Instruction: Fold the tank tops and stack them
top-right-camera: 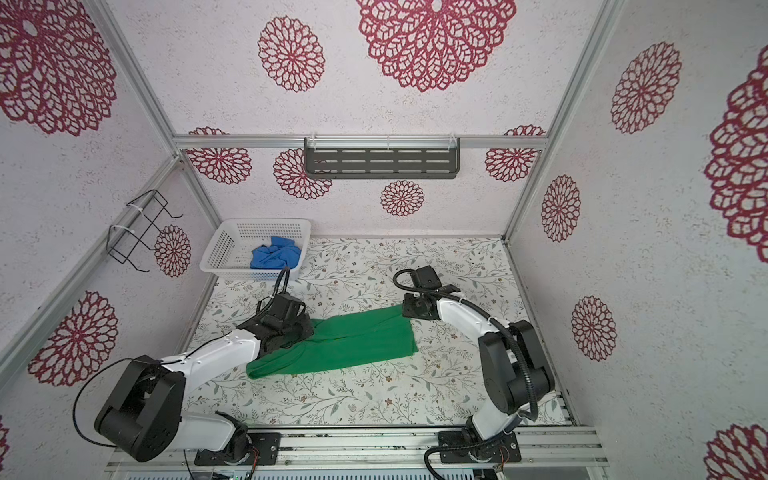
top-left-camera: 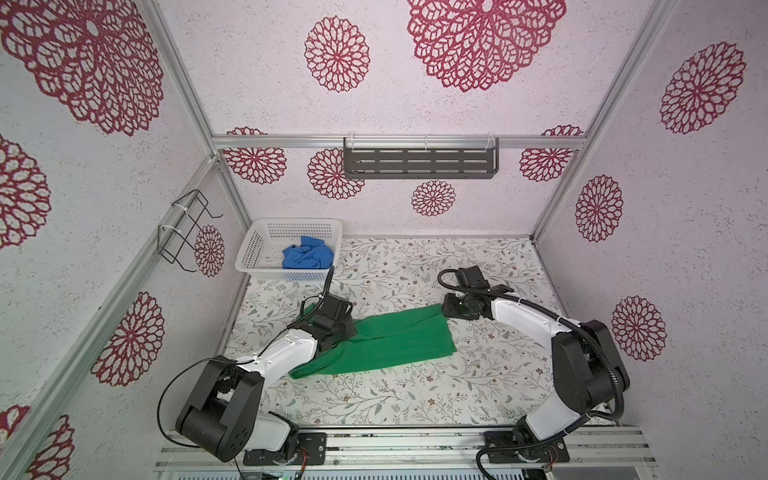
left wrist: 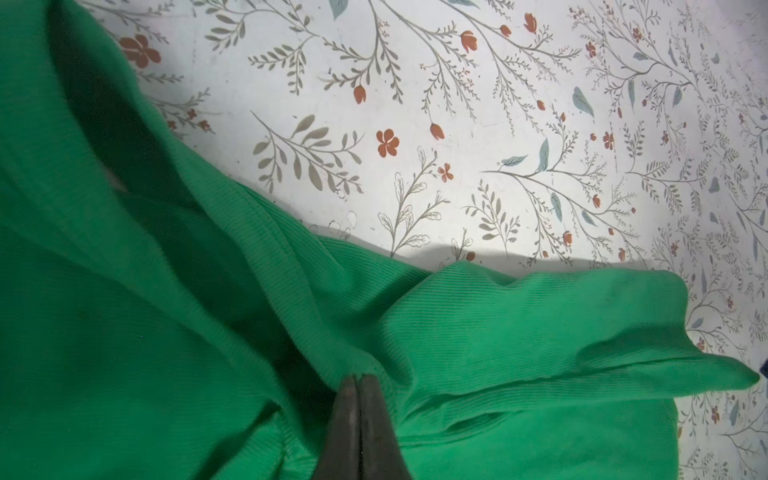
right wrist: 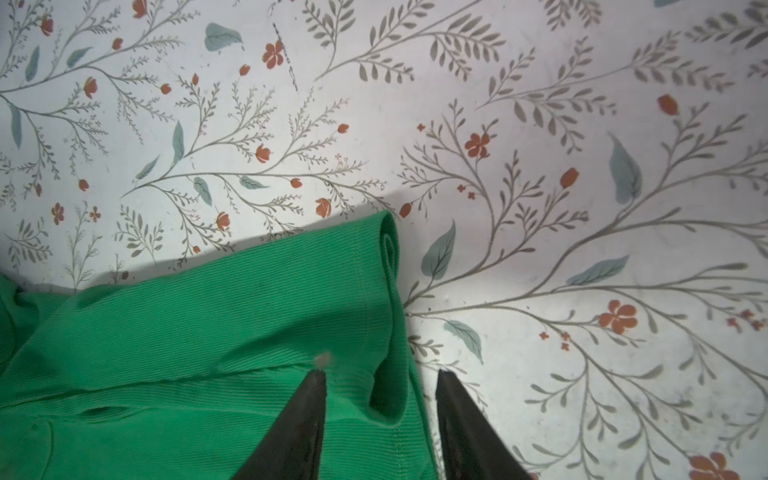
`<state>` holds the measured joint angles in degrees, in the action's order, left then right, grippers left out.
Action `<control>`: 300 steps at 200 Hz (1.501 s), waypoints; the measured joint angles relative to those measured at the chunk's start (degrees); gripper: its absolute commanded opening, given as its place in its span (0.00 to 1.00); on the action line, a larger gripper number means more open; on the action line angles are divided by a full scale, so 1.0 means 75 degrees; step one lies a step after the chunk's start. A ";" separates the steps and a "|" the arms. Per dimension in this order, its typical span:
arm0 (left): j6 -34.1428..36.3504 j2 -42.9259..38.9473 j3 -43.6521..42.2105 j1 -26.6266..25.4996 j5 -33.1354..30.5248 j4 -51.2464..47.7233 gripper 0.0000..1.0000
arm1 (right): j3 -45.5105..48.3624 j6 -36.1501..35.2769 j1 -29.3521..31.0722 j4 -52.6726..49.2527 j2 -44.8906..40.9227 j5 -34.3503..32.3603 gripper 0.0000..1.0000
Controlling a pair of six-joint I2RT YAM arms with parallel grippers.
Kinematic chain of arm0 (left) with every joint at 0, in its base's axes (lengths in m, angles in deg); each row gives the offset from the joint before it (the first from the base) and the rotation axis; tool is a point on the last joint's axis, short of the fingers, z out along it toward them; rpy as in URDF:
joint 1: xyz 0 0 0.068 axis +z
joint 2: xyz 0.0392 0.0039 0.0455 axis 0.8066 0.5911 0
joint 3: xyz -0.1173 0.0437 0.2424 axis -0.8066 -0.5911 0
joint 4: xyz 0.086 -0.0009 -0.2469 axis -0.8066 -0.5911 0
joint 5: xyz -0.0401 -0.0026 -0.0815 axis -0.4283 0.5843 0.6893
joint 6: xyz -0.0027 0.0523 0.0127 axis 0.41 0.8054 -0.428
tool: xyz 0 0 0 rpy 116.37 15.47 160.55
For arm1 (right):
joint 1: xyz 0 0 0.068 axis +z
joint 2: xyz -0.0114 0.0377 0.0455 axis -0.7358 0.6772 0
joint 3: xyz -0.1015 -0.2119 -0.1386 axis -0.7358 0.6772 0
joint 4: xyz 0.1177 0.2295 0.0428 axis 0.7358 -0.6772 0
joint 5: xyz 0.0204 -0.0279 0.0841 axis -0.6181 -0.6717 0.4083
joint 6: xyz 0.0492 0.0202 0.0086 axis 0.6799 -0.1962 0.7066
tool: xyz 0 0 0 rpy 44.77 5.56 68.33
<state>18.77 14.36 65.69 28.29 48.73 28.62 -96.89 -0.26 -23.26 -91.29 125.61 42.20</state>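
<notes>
The green tank top (top-left-camera: 386, 340) (top-right-camera: 353, 345) lies partly folded across the middle of the tabletop (top-left-camera: 415, 399), running from lower left to upper right in both top views. Its right hem is a straight edge. Bare tabletop lies open below the cloth, to its right and behind it toward the back wall.

The left end effector (left wrist: 358, 380) has its fingers pressed together, clamped on a gathered ridge of the green cloth at the top's left end. The right end effector (right wrist: 382, 372) stands with fingers apart at the cloth's upper right corner. One fingertip (right wrist: 318, 374) is over the fabric, the other is beyond the stitched hem over bare surface, and the rolled edge lies between them.

The blue tank top (top-left-camera: 307, 254) sits crumpled in the white perforated basket (top-left-camera: 255, 249), which stands in the tabletop's far left corner.

The tabletop is white, printed with grey sprigs and small orange flowers. The walls are pale and textured, with dark red rosettes and aluminium rails. A dark slotted shelf (top-left-camera: 419, 160) hangs on the back wall and a black wire rack (top-left-camera: 185, 232) on the left wall.
</notes>
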 measured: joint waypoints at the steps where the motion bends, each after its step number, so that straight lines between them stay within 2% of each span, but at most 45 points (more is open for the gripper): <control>1: 0.0000 0.0000 0.0000 0.0000 0.0000 -0.0009 0.00 | -0.0003 -0.0006 0.0003 0.0000 0.0006 0.0003 0.42; 24: 0.0012 -0.0003 0.0000 0.0000 -0.0017 -0.0152 0.00 | 0.0000 -0.0006 0.0029 -0.0079 0.0064 0.0093 0.39; 35: 0.0015 -0.0003 0.0000 -0.0003 -0.0029 -0.0210 0.00 | 0.0000 0.0000 0.0044 -0.0117 0.0064 0.0128 0.34; 75: 0.0067 -0.0009 0.0079 -0.0003 -0.0055 -0.0408 0.00 | 0.0020 0.0015 0.0061 -0.0303 0.0064 0.0181 0.00; 133: 0.0367 -0.0134 0.0711 -0.0003 -0.0195 -0.0822 0.00 | -0.0038 -0.0017 0.0070 -0.0638 0.0064 0.0184 0.00; 162: 0.0816 0.0073 0.1647 0.0122 -0.0251 -0.1247 0.00 | -0.0734 -0.0160 0.0050 -0.0901 0.0064 0.0154 0.00; 203: 0.1582 0.1204 0.3220 0.0772 -0.0143 -0.1376 0.00 | -0.1958 -0.0600 -0.0256 -0.0379 0.0350 0.0265 0.00; 252: 0.2226 0.2769 0.4430 0.1378 0.0117 -0.1274 0.00 | -0.3077 -0.1259 -0.0871 0.0245 0.1784 0.0589 0.00; 300: 0.2486 0.4380 0.5549 0.1647 0.0411 -0.1145 0.00 | -0.3861 -0.1766 -0.1043 0.0452 0.3107 0.0804 0.00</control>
<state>37.42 47.21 107.30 40.64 51.81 20.03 -125.85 -13.50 -31.08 -87.90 148.91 48.23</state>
